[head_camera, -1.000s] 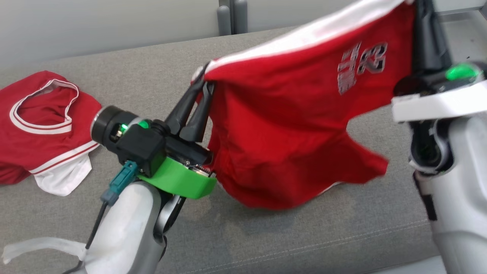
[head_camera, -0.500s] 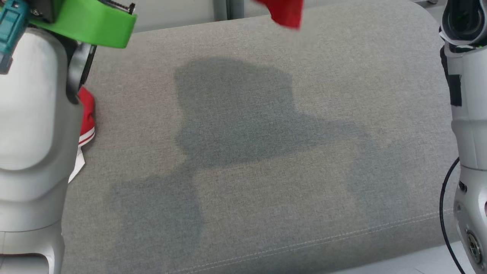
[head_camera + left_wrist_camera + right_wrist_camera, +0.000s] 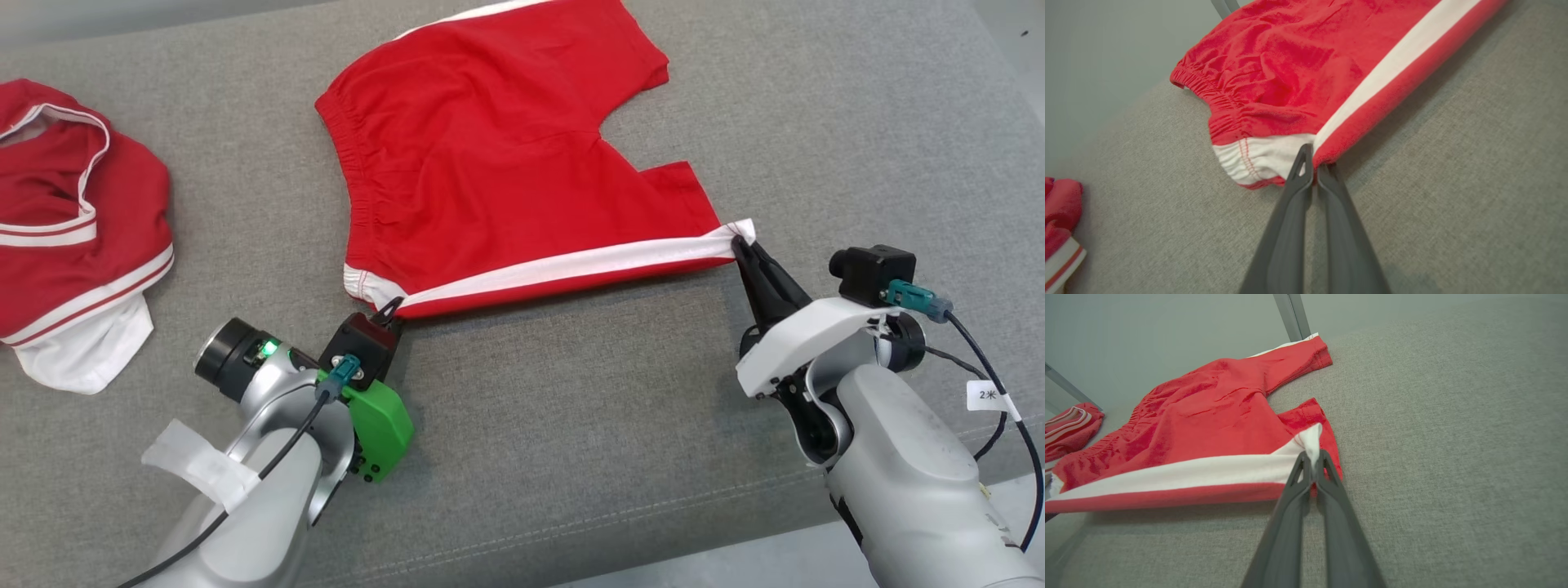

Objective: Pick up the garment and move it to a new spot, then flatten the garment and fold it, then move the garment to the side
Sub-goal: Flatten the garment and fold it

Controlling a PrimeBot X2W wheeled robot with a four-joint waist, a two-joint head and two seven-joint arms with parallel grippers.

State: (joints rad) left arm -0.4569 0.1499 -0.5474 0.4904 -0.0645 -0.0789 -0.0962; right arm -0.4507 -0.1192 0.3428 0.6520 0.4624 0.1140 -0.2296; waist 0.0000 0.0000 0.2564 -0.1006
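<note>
Left gripper is clamped on the waistband corner of the shorts, right gripper pinches the white-striped hem corner. The striped edge is taut between them, the rest spread on the cushion. A jersey lies well apart, far left.

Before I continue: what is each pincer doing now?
Left pincer: closed on the red shorts, at the waistband end.
Right pincer: closed on the shorts' hem corner.
</note>
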